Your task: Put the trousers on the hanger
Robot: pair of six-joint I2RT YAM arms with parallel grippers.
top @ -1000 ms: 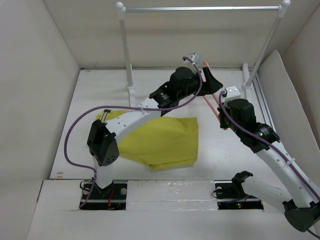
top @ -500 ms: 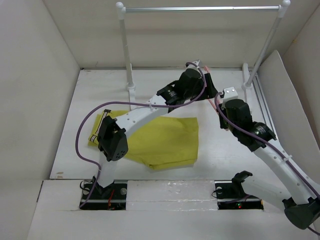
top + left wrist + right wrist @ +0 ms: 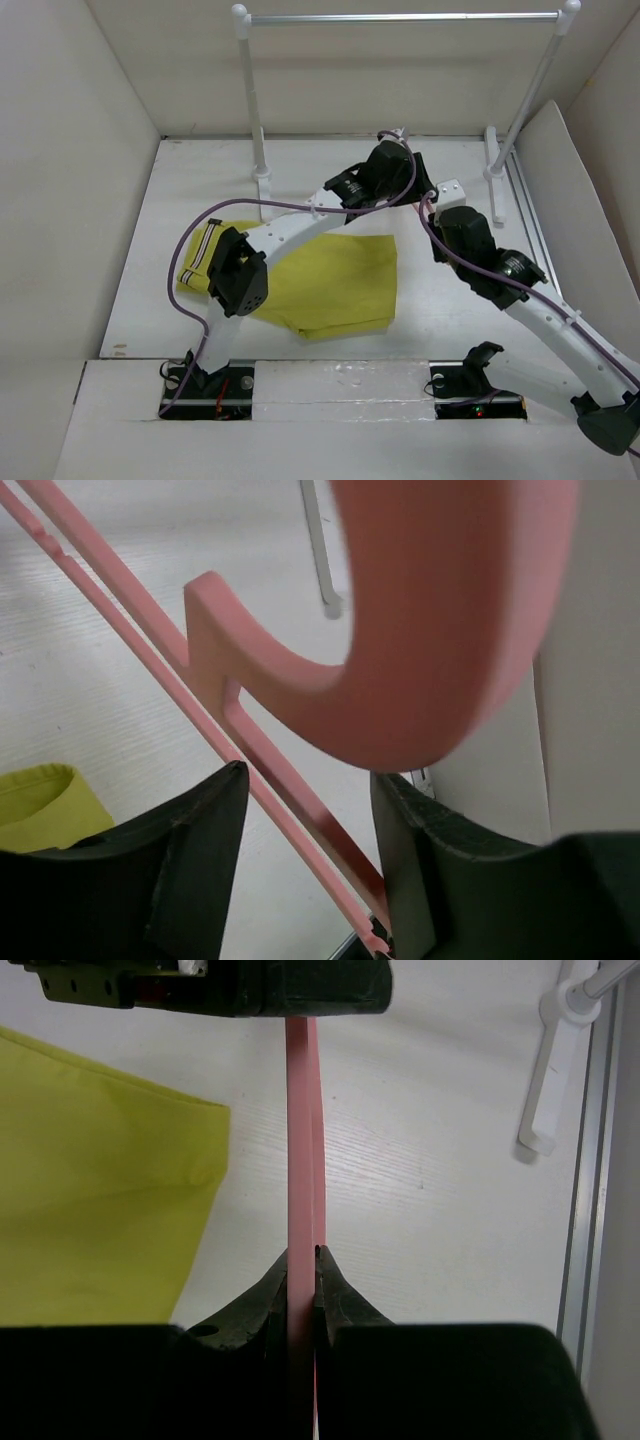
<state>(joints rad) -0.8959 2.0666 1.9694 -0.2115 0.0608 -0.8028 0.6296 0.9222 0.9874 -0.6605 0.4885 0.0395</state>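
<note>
The mustard trousers [image 3: 335,280] lie flat on the table, their striped waistband [image 3: 200,252] at the left; they also show in the right wrist view [image 3: 90,1210]. The pink hanger [image 3: 303,1110] is held on edge off the table, and the arms hide it in the top view. My right gripper [image 3: 303,1252] [image 3: 435,203] is shut on the hanger's bar. My left gripper [image 3: 305,775] [image 3: 412,185] is open, with the hanger's bar [image 3: 150,650] running between its fingers close to the right one. The hook [image 3: 450,630] looms just above the left gripper.
A white-posted rack with a metal rail [image 3: 400,17] stands at the back; its post bases [image 3: 262,180] [image 3: 495,170] sit on the table near both grippers. An aluminium track [image 3: 590,1210] runs along the right side. Walls close in left and right.
My left gripper has moved in toward the right gripper, so the hanger between them is now hidden from above. The left elbow swung right, uncovering the waistband. The right gripper stayed almost in place.
</note>
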